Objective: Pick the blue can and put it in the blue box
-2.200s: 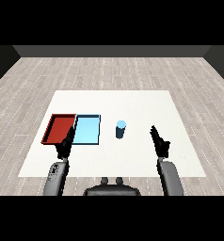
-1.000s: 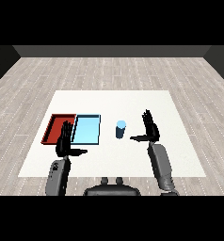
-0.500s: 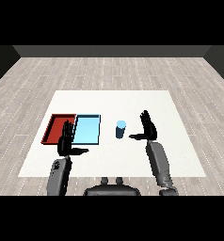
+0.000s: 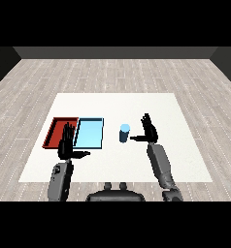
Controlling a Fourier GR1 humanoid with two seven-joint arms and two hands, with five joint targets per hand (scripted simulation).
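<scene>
A small blue can stands upright on the white table, just right of the light blue tray. My right hand is open, fingers straight up and thumb pointing left toward the can, a short gap to the can's right, not touching it. My left hand is open too, raised in front of the seam between the red tray and the light blue tray, partly covering their near edges. Both trays hold nothing.
The red tray lies left of the light blue one, side by side at the table's left middle. Bare white table spreads to the right of my right hand and behind the can.
My right hand has moved left, closer to the can. The left hand has stayed over the trays' near edge.
</scene>
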